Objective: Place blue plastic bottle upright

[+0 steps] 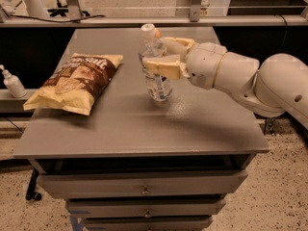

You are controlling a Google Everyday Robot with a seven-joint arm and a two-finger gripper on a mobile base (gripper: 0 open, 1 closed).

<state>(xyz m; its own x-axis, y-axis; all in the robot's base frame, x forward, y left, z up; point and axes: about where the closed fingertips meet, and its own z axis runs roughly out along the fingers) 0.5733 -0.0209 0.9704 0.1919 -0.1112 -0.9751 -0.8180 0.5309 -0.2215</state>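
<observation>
The clear ribbed plastic bottle [155, 64] with a white cap stands nearly upright near the middle of the grey table [139, 124], leaning slightly left. Its base is at or just above the tabletop. My gripper [161, 57] reaches in from the right and is shut on the bottle's middle, with one tan finger [161, 66] across its front and the other behind it. The white arm [250, 76] stretches off to the right.
A tan and brown chip bag [74, 81] lies flat on the table's left side. A small white pump bottle [12, 82] stands on a shelf beyond the left edge. Drawers [144, 189] sit under the tabletop. A rail runs behind the table.
</observation>
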